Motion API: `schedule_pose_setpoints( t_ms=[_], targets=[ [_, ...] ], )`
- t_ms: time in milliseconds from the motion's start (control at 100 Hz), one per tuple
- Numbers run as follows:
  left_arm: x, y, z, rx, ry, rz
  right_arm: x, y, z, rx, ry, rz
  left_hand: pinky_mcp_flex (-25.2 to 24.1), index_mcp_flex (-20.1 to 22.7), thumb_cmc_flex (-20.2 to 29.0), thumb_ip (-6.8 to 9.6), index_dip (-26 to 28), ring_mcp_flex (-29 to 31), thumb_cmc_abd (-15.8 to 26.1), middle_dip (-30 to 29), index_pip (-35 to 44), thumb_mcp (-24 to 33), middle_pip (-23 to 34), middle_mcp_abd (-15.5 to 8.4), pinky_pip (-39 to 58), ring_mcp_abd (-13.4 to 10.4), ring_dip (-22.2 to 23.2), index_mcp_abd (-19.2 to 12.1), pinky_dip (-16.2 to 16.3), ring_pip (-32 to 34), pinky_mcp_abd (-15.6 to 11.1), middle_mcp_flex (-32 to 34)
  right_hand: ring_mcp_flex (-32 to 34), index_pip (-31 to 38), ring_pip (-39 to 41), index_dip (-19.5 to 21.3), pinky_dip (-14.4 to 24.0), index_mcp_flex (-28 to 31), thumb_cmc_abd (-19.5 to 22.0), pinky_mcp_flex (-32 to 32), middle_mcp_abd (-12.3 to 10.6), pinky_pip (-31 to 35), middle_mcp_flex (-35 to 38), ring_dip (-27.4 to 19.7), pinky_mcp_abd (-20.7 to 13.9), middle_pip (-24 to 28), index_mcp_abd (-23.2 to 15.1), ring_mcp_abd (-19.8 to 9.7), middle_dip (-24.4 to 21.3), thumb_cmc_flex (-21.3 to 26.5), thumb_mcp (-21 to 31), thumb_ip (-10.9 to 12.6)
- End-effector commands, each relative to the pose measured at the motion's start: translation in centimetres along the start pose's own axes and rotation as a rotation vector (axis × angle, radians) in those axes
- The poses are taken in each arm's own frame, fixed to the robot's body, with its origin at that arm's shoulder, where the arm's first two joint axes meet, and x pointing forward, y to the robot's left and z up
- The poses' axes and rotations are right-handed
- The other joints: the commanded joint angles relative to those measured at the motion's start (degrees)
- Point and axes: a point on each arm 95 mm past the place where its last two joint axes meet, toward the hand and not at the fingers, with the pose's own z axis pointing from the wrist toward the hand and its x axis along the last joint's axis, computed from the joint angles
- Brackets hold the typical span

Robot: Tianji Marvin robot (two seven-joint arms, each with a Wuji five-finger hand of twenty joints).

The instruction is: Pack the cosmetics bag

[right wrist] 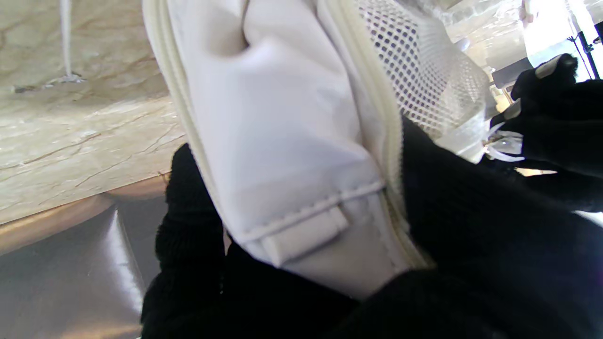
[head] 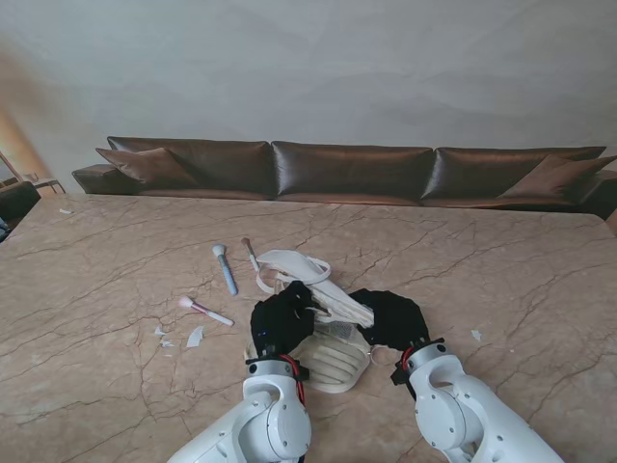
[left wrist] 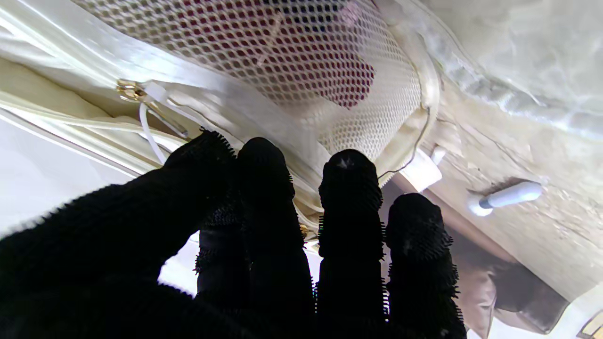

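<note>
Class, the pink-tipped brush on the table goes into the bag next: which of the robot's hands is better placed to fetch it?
Left. The brush lies left of the bag, on the left hand's side; the right hand grips the bag's edge.

Cream cosmetics bag (head: 333, 352) open on marble, mesh pocket (left wrist: 292, 52) showing something red inside.

Left hand (left wrist: 264, 245) fingers at cosmetics bag (left wrist: 70, 113), red item behind mesh pocket (left wrist: 301, 52)

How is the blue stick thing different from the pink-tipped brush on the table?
The blue stick is pale blue with a rounded whitish end; the pink-tipped brush has a pink handle and fluffy tip. The blue stick lies farther from me; the brush is nearer and more to the left. Both lie flat on the marble table, unpacked.
</note>
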Motion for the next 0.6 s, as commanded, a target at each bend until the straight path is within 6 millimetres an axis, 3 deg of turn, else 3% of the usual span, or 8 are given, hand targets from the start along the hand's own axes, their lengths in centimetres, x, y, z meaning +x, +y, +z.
schedule_pose_setpoints(
  t_ms=[0,590],
  targets=[
    [-0.9,-0.7,0.9,0.02,-0.02,0.025,-1.3,-1.4,-1.2,0.042,-0.03,-0.006,0.4,2.5,3.8,6.49,2.9,1.3,3.5,0.7,6.7,7.1,1.9,-2.4,2.9,-0.4,0.6,-1.0,1.2,1.7,0.5,1.7,3.6,7.5,0.8,4.9,0.1,7.1,9.6,1.0,-0.6,3.5,8.2,0.9,-0.7,6.4,-3.5,-1.9,2.6,12.2,6.4,3.3],
    [-3.0,-2.9,3.9,0.063,-0.083,0.111,-2.1,-1.1,-2.1,0.013,-0.041,-0.007,0.3,2.1,3.8,6.64,3.3,1.1,4.0,0.8,6.6,6.6,2.0,-2.6,2.8,-0.6,0.6,-1.2,1.4,1.8,0.2,1.4,5.4,7.6,0.7,5.4,-0.4,8.0,10.1,3.1,-0.3,3.9,9.4,0.1,-1.4,6.3,-3.4,-1.9,2.3,13.1,6.5,3.3]
  ],
)
